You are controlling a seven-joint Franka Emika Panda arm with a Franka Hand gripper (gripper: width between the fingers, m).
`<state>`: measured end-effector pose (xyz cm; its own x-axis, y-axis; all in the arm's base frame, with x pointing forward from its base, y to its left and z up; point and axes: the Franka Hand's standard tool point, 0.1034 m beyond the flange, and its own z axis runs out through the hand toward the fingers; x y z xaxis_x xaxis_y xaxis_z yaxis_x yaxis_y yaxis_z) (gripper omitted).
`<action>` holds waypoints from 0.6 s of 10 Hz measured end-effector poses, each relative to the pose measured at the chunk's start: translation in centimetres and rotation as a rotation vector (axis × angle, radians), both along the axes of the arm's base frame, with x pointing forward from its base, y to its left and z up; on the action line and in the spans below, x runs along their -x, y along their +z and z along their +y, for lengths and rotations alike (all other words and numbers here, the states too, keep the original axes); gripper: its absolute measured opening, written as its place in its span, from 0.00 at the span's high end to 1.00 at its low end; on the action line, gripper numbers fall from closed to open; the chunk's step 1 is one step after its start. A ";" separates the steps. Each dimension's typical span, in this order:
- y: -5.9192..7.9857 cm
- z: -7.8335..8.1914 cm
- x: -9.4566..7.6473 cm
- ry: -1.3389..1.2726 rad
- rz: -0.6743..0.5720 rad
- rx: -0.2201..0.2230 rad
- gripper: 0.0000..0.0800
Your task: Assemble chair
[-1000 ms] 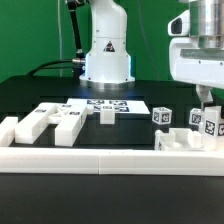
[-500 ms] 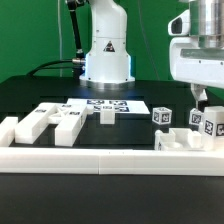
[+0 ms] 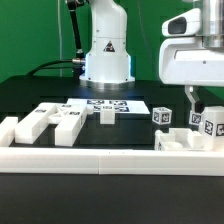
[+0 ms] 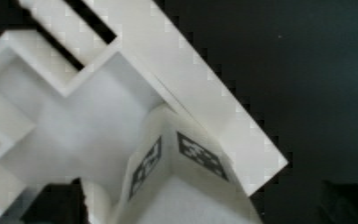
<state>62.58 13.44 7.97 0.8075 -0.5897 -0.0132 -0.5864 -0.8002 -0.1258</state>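
Our gripper (image 3: 196,100) hangs straight above the chair parts (image 3: 188,130) at the exterior view's right; it is open.

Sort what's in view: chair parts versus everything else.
Chair job: white bars; small block; tagged blocks; low white piece; pincer above them.
Just fixtures: marker board; border rail; black table.
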 end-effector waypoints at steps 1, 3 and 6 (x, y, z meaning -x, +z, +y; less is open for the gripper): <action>0.0 0.0 0.0 0.078 -0.008 0.005 0.19; -0.1 0.0 0.0 0.316 -0.035 0.021 0.19; -0.1 -0.5 -0.3 0.658 -0.065 0.063 0.19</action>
